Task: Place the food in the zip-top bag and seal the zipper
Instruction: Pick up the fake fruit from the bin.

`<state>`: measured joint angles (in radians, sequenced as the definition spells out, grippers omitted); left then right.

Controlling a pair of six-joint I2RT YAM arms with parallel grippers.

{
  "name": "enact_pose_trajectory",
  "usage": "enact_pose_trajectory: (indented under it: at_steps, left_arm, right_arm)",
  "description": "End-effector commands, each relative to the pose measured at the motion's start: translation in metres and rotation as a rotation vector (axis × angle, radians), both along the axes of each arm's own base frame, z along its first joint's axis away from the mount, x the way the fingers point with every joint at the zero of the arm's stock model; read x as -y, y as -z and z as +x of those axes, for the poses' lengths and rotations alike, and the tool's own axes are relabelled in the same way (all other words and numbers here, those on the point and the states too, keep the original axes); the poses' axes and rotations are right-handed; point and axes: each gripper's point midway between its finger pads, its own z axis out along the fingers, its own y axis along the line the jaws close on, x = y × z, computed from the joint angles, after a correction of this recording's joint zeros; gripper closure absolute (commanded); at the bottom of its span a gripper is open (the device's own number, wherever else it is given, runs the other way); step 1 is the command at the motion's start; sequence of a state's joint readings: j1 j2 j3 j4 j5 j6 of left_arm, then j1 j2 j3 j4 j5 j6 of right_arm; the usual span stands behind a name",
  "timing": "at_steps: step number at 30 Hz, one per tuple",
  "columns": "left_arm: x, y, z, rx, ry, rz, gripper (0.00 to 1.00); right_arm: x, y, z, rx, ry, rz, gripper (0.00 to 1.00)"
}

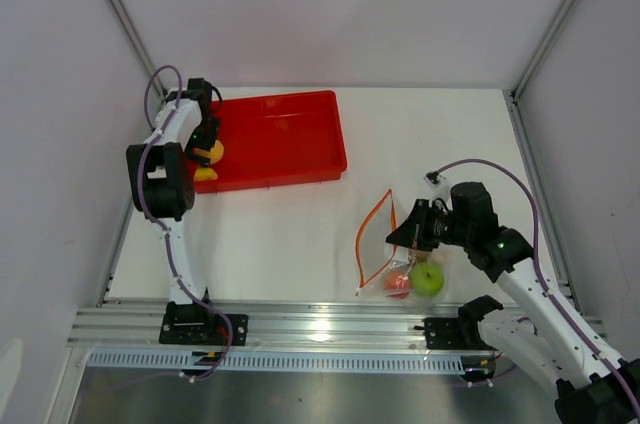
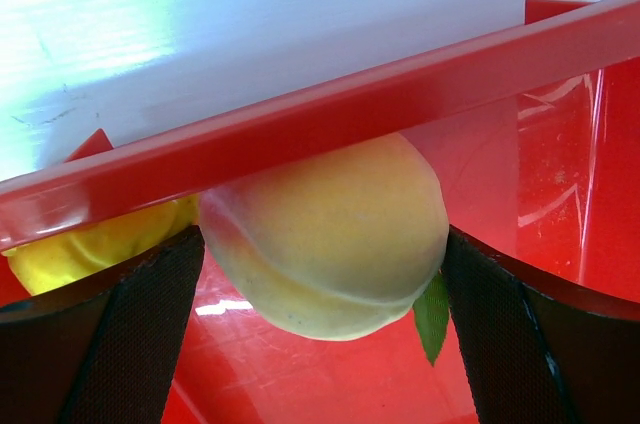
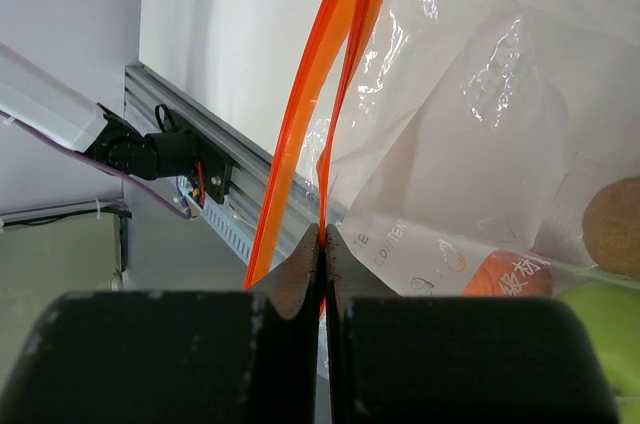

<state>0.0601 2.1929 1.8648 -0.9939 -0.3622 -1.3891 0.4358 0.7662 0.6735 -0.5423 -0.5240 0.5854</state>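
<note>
Left gripper [image 2: 320, 239] wide open, straddling peach [image 2: 330, 234] at left end of tray [image 1: 300, 109]; yellow piece [image 2: 90, 249] beside it. Right gripper [image 3: 322, 244] pinched tight on zipper [image 3: 310, 94]; apple [image 1: 427, 278], red fruit [image 1: 398, 283] inside bag [image 1: 400, 244].

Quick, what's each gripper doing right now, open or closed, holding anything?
Left gripper: open, fingers either side of the peach in the red tray.
Right gripper: shut on the zipper of the bag.

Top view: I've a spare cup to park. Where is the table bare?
Bare: the table between tray and bag, and right of the tray. Crowded: tray's left end, with left end effector and peach, and around the bag.
</note>
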Motion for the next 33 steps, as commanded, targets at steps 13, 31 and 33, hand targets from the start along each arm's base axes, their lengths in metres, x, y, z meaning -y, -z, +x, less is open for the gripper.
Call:
enact_pose_trajectory:
  at_steps: [13, 31, 33]
  left_arm:
    - [-0.014, -0.006, 0.002, 0.000, -0.023, 0.027, 0.27]
    - [0.011, -0.039, -0.013, 0.042, 0.061, -0.024, 1.00]
    - [0.012, -0.054, -0.012, 0.072, 0.078, -0.002, 0.99]
  right_arm:
    - [0.001, -0.006, 0.002, 0.036, -0.009, 0.018, 1.00]
    - [0.003, -0.003, 0.004, 0.031, 0.007, 0.004, 1.00]
    - [0.003, -0.002, 0.004, 0.028, 0.012, 0.002, 1.00]
